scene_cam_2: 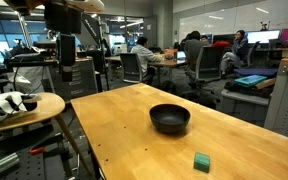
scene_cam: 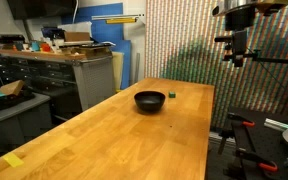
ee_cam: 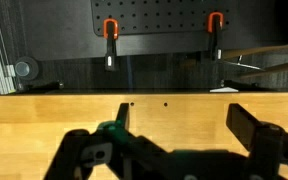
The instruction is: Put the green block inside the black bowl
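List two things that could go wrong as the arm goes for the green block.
1. The green block is tiny, so the open gripper could nudge it aside rather than grip it.
2. The wrist view shows neither the block nor the black bowl, so the approach may be misaligned.

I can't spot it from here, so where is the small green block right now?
The small dark green block lies on the wooden table close beside the glossy black round bowl, not inside it, in both exterior views.

On the table (scene_cam_2: 119, 125), block (scene_cam_2: 201, 161) near bowl (scene_cam_2: 169, 118), the two not touching.
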`<act>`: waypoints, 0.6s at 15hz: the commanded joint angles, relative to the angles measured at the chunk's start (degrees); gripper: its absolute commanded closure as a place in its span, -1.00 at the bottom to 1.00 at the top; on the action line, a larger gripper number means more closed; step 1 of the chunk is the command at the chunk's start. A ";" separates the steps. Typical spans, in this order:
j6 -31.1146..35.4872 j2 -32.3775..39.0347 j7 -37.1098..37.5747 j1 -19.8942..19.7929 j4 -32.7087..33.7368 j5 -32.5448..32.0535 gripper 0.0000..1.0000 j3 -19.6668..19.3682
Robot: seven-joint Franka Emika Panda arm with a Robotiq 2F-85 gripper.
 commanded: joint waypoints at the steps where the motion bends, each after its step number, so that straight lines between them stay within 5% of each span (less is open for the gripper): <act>1: -0.08 0.01 -0.24 -0.38 0.07 0.22 -1.00 0.34; 9: 0.96 1.19 1.13 -0.55 0.15 0.92 -1.00 0.53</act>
